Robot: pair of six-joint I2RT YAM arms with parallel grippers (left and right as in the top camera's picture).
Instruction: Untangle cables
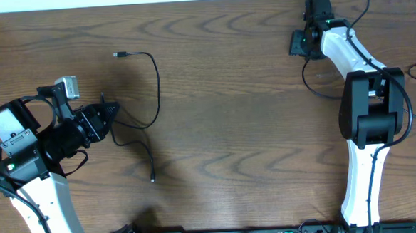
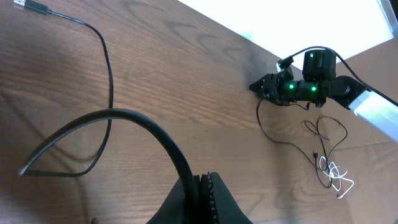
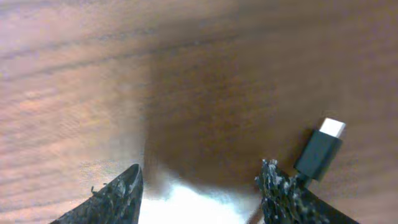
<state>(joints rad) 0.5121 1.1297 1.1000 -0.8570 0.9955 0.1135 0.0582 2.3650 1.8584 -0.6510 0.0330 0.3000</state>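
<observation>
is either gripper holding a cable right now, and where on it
The left gripper is shut on the black cable partway along its run, not at a plug. The right gripper is open, holding nothing.

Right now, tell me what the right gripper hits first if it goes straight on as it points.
The right gripper would probably meet bare table between its open fingers; the plug sits just outside that line. Depth is unclear.

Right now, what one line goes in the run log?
left jaws: shut on thin black flexible cable | right jaws: open, nothing between | black pale-tipped plug: beside right jaws
</observation>
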